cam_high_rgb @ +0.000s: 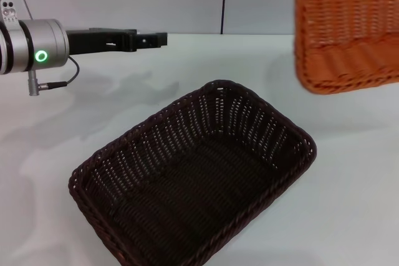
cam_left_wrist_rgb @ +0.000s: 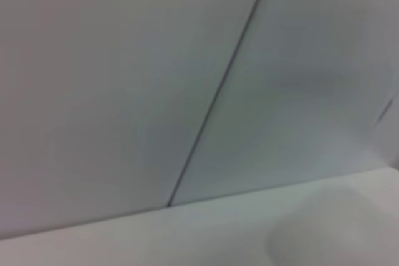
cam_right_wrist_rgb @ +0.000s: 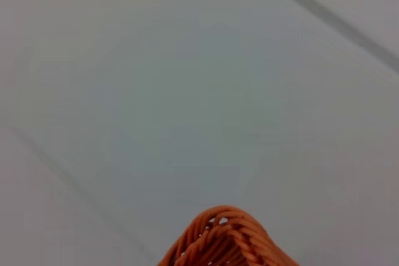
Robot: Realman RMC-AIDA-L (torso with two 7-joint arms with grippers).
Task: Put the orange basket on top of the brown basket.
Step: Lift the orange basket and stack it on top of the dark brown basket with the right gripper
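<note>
The orange basket (cam_high_rgb: 346,29) is airborne at the upper right of the head view, tilted steeply so that its open inside and braided rim face the camera. It hangs clear of the white table (cam_high_rgb: 349,216), above and to the right of the brown basket (cam_high_rgb: 193,179), and the two are well apart. In the right wrist view only one braided corner of the orange basket (cam_right_wrist_rgb: 224,241) shows against the pale wall.

The right gripper is not visible in any view. Judging from the raised basket and its corner close under the right wrist camera, the right arm most likely carries it, but the grasp itself cannot be confirmed.

The brown basket rests upright and open on the table, set diagonally, with nothing inside it.

The left gripper (cam_high_rgb: 159,40) is extended level above the far left of the table, holding nothing and away from both baskets; how far its fingers are parted cannot be told. The left wrist view shows only wall and table edge.

Task status, as a judgement: pickup and lift are done. Remaining steps: bring the orange basket over the brown basket, level it, lower it onto the rim or interior, release.
</note>
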